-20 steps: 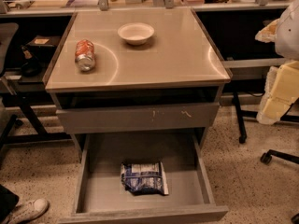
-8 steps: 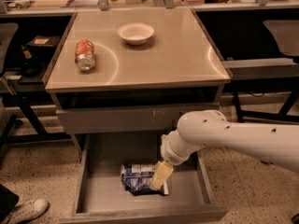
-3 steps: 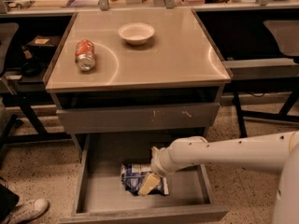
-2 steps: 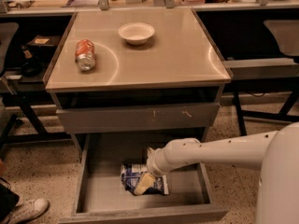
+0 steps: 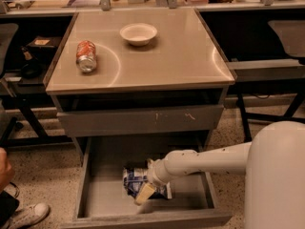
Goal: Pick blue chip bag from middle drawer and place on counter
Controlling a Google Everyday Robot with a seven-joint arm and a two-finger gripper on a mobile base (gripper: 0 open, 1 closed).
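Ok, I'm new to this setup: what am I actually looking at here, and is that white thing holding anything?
There is one camera, looking down at a grey cabinet. The white tube coming in from the right is the robot's arm. Its hand is down in the open middle drawer, right on the blue chip bag. It has not gripped the bag yet. Up on the counter are an orange-red soda can lying on its side and a white bowl.

Gripper (image 5: 145, 193) at blue chip bag (image 5: 132, 179) in middle drawer (image 5: 102, 197); can (image 5: 86, 56) left of bowl (image 5: 138, 34) on counter (image 5: 181, 56).
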